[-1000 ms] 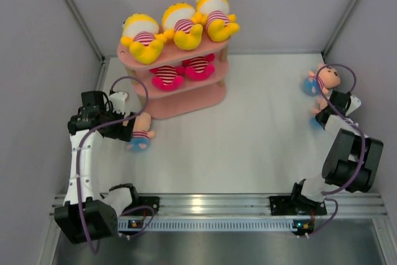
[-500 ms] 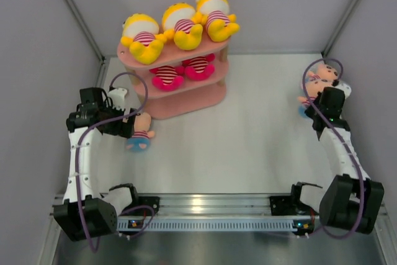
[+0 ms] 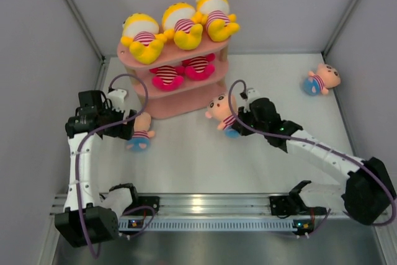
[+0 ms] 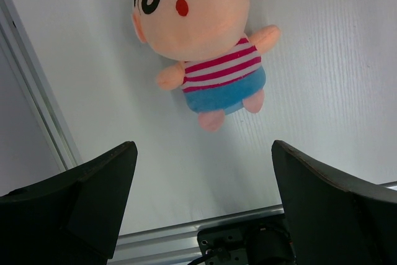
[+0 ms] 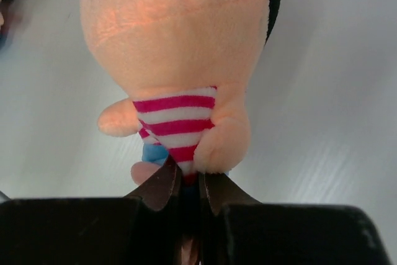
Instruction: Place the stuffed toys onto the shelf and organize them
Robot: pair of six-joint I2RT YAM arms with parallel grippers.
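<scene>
The pink three-tier shelf (image 3: 214, 94) stands at the back left. Three yellow stuffed toys (image 3: 180, 26) lie on its top board. Two striped toys with pink bottoms (image 3: 167, 76) lie on the middle board. My right gripper (image 3: 239, 121) is shut on the striped shirt of a peach-headed, blue-bottomed toy (image 3: 221, 110), just right of the shelf's base; the right wrist view shows the gripper (image 5: 189, 184) pinching this toy (image 5: 180, 48). My left gripper (image 3: 124, 127) is open beside a second peach toy (image 3: 139, 134) on the table; in the left wrist view (image 4: 205, 203) that toy (image 4: 205, 48) lies face up beyond my fingertips.
A third peach-headed toy (image 3: 322, 80) lies on the table at the far right, near the right wall. Grey walls close in the white table (image 3: 267, 79) on the left, back and right. An aluminium rail (image 3: 211, 203) runs along the near edge.
My right arm has swung from the far right wall to the centre, carrying a peach toy towards the shelf. One toy stays at the far right. The left arm has barely moved.
</scene>
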